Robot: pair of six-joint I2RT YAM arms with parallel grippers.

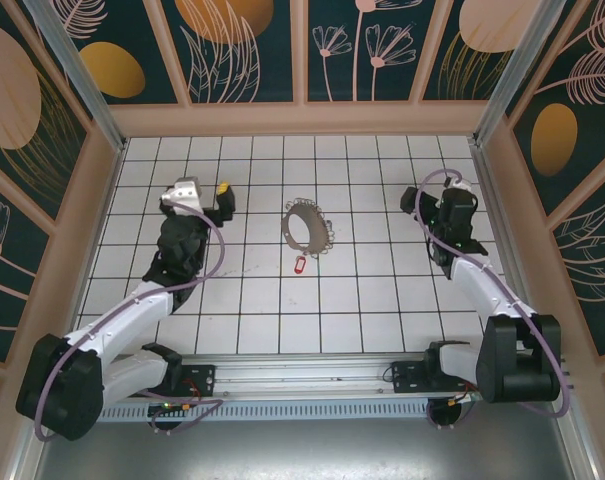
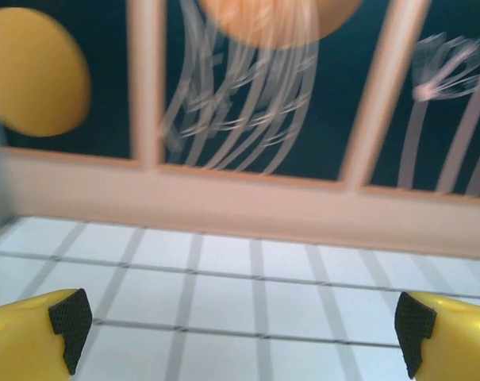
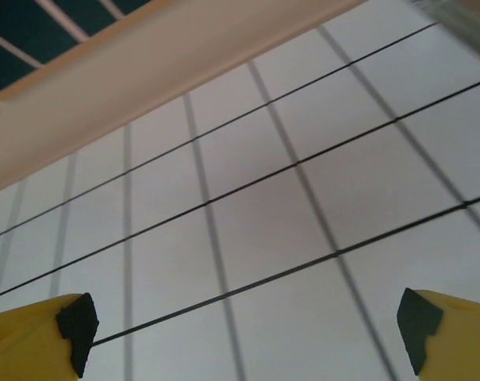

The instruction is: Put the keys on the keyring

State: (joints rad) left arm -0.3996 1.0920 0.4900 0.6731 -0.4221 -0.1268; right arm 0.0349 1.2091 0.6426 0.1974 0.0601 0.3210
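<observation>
Keyring [image 1: 308, 226] detail indistinct | red tag [image 1: 300, 265] just beside | left tool [image 2: 240, 333] spread | right tool [image 3: 243, 337] spread

The right hand [image 3: 247, 325] stands wide open, its yellow fingers [image 3: 25, 340] tipped with black pads [image 3: 77, 319] at the two lower corners, over the white, dark-lined counter [image 3: 255, 198], which meets a beige wall base [image 3: 105, 91] at upper left.

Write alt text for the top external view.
A metal keyring lies at the centre of a white gridded table, with a small red key just on its near side. The left arm and right arm reach in on either side, touching neither.
</observation>
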